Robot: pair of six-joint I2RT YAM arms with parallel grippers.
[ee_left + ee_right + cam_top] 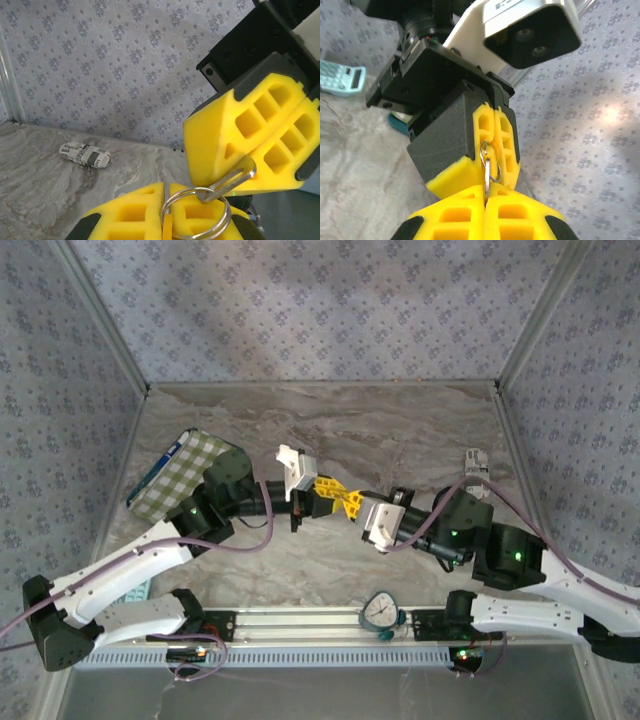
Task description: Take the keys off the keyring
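Above the middle of the table my two grippers meet tip to tip. The left gripper (322, 495) (166, 187) is shut on the silver keyring (196, 212) (493, 161), which stands out from between its yellow pads. A thin orange sliver (167, 227) shows in the seam between those pads. The right gripper (350, 503) (486, 192) is shut on a flat silvery key (486, 172), whose slotted end (232, 179) is hooked through the ring. The rest of that key is hidden between the right pads (250, 135).
A small white and black printed pouch lies near the back right wall. A green checked box (185, 475) sits at the left. A teal calculator (340, 79) lies near the left arm, and a round timer (381, 612) stands on the front rail.
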